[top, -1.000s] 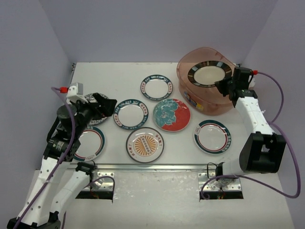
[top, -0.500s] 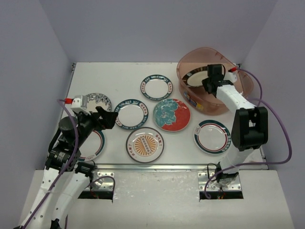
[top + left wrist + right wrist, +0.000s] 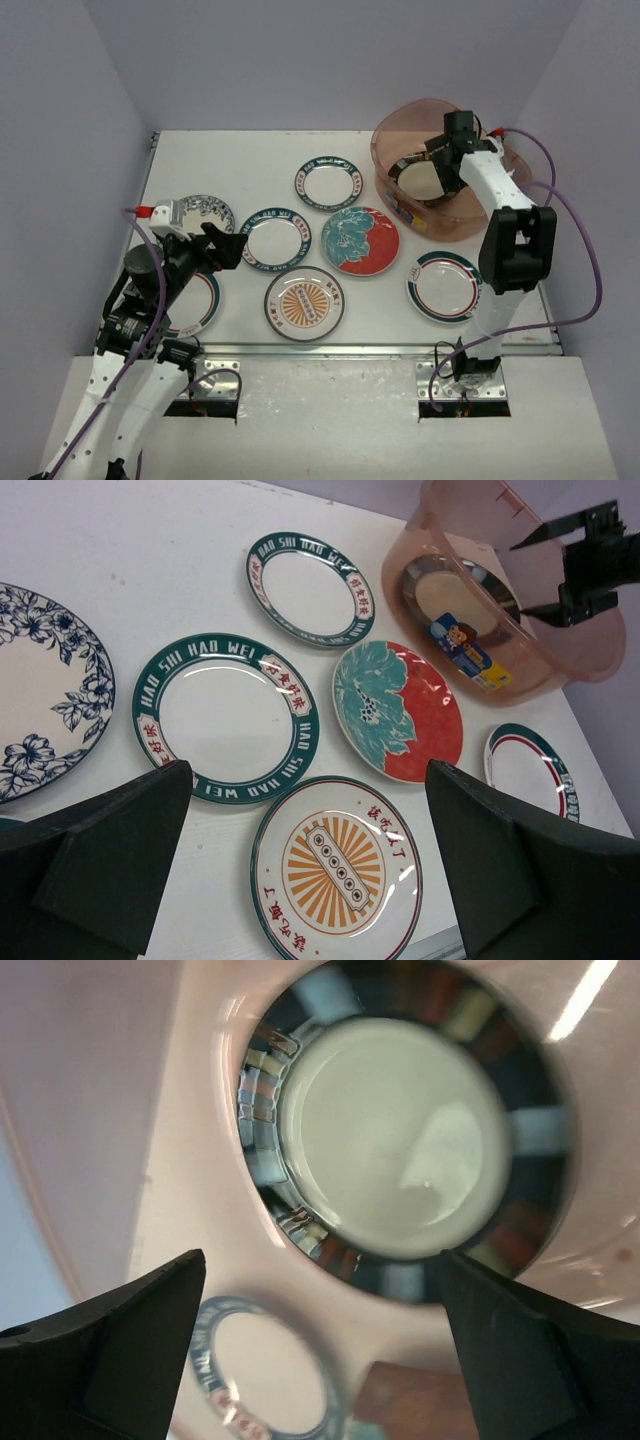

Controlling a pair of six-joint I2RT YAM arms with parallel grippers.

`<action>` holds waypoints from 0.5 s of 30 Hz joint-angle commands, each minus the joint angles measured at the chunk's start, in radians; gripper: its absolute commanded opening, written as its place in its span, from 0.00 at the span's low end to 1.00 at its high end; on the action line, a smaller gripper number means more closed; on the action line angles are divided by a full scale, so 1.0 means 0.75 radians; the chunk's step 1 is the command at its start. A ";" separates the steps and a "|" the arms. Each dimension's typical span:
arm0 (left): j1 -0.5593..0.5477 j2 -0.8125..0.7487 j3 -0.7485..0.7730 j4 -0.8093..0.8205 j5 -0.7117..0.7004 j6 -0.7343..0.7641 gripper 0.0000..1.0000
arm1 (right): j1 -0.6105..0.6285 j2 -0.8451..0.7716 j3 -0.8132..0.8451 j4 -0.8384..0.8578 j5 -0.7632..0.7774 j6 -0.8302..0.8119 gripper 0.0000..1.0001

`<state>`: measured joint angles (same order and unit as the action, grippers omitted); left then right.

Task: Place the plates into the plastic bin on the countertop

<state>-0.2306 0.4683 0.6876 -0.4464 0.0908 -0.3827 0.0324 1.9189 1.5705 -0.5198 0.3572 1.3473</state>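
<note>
Right wrist, right gripper (image 3: 320, 1260) spread wide — black-gold plate (image 3: 390, 1140) lying loose in plastic bin (image 3: 170, 1080)

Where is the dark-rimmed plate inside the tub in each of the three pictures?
Top external: the dark-rimmed plate upper right, inside the plastic bin, beneath the right arm.
Left wrist: the plate upper right, through the bin's wall.
Right wrist: the plate fills the centre.
Shared landmark: the plastic bin around it.

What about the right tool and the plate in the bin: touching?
Apart. Right wrist view: right tool open, plate lying beyond its fingertips in the bin.
</note>
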 commanded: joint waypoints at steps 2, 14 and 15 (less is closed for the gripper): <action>-0.008 0.051 0.012 0.034 -0.045 -0.006 1.00 | 0.010 0.137 0.541 -0.620 -0.044 -0.014 0.99; -0.008 0.149 0.083 -0.046 -0.140 0.002 1.00 | 0.340 -0.676 -0.357 0.193 -0.263 -0.683 0.97; -0.008 0.147 0.091 -0.054 -0.159 0.005 1.00 | 0.368 -0.765 -0.462 0.273 -0.316 -0.694 0.96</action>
<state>-0.2306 0.5710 0.6960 -0.4765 0.0269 -0.3901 0.1828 1.6208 1.4817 -0.6567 0.2546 1.0308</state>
